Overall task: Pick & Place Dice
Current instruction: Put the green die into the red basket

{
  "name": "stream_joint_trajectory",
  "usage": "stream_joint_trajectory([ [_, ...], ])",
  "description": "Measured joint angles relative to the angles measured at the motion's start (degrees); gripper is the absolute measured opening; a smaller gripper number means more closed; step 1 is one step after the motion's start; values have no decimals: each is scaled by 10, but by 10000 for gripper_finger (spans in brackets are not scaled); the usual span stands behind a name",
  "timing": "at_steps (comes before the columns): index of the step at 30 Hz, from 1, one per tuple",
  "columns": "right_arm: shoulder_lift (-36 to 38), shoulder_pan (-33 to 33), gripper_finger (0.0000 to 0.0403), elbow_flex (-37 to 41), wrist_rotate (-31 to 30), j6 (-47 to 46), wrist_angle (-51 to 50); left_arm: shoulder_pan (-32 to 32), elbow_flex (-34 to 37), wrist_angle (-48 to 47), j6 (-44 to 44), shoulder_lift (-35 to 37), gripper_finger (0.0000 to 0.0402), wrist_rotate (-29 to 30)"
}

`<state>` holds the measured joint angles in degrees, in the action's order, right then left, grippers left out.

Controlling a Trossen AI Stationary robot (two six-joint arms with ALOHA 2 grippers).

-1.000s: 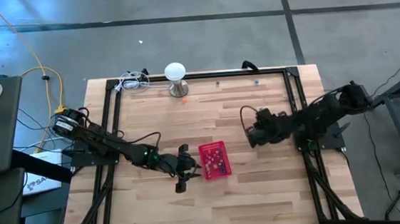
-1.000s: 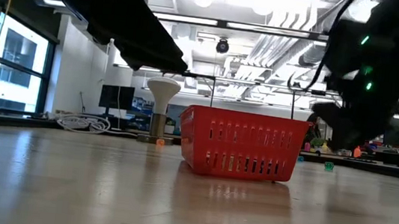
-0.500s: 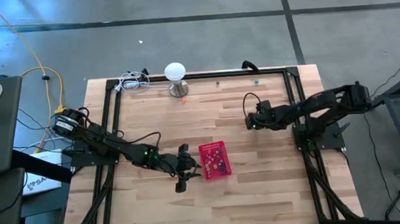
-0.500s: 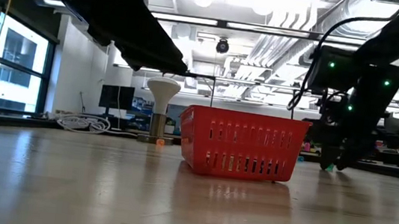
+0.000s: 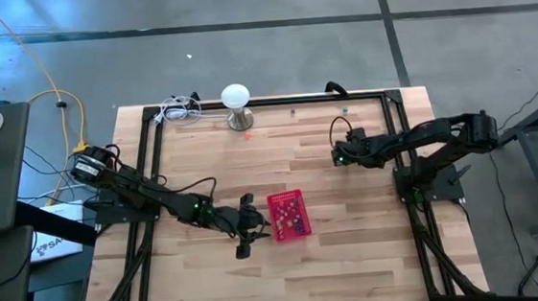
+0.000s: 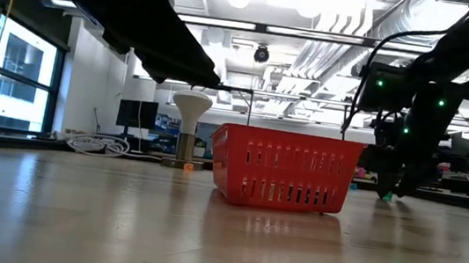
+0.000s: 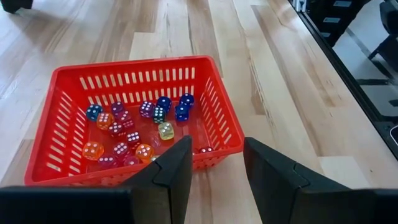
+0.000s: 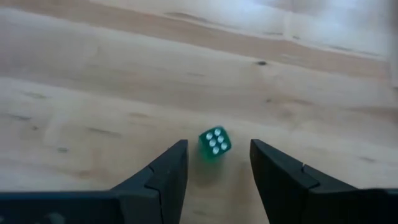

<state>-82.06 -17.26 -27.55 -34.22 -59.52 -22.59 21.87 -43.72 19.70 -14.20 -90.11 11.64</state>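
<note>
One green die lies between the two open fingers of the right claw, which is low over the worktop near its far right part; the fingers do not touch the die yet. I judge that the step in hand is the picking of this die. The next move calls for a small descent, so the fingers stand on both sides of the cube, then a careful closing, because such a small cube can slip away.

Well apart, the left claw waits with open fingers, holding nothing, just beside the red basket. Many dice in mixed colours already lie in this basket, where the green one should go.
</note>
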Motion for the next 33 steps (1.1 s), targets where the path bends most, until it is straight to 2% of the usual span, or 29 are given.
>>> stream_joint_trajectory([
  [17,2,-20,158,31,22,43,61,0,0,-2,0,0,138,-2],
  [21,2,-20,126,38,30,47,73,0,0,-2,0,0,138,-2],
  [29,2,-16,30,41,38,77,96,0,0,-2,0,0,138,-1],
  [33,1,1,28,42,28,96,104,0,0,-5,0,0,138,-1],
])
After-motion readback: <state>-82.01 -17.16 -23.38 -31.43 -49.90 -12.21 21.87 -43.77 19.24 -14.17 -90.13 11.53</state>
